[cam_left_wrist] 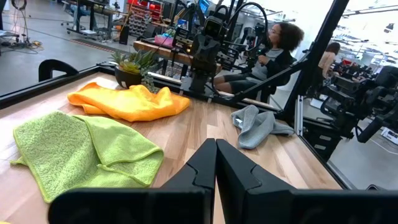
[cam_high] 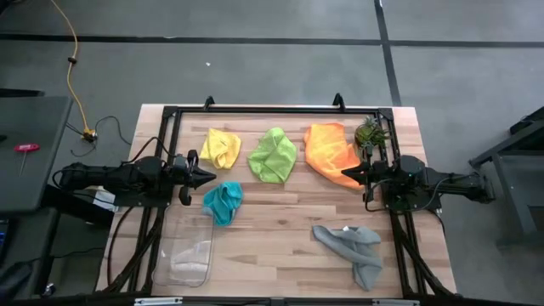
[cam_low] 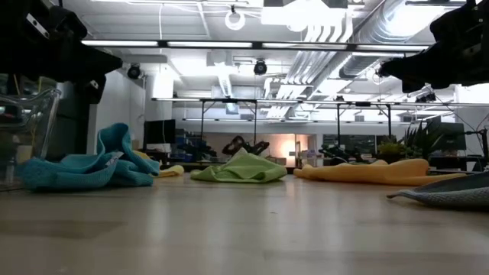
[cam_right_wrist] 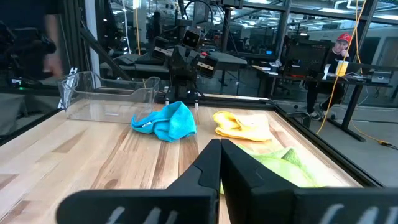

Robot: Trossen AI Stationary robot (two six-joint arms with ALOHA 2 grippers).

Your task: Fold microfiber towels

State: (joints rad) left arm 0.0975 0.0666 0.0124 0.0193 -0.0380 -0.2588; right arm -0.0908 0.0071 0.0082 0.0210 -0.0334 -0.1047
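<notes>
Nearest the low camera: bare table (cam_low: 244,229), with the grey towel (cam_low: 451,195) edging in at one side and the teal towel (cam_low: 88,164) heaped at the other.

Landmark: lime green towel (cam_high: 273,155), lying rumpled at the table's middle rear in the high view. Yellow towel (cam_high: 220,147) just beside it toward the left arm. Orange towel (cam_high: 331,151) just beside it toward the right arm, with the small plant (cam_high: 370,133) touching or nearly touching the orange towel's far edge. The teal towel sits forward of the lime green towel, on the left-arm side; the grey towel well forward of it, on the right-arm side. Clear tray (cam_high: 189,248) lies forward of the teal towel, near the front edge.

Left gripper (cam_high: 206,177): fingers pressed together, empty, hovering between the yellow and teal towels. Right gripper (cam_high: 347,173): fingers pressed together, empty, over the orange towel's near edge.

Step in hand, as judged: none begun; all five towels lie crumpled and unfolded, both arms waiting.

Next move calls for: spreading a claw, descending onto one towel's edge or corner, pinching only the cloth, and likely flattening it before folding.
</notes>
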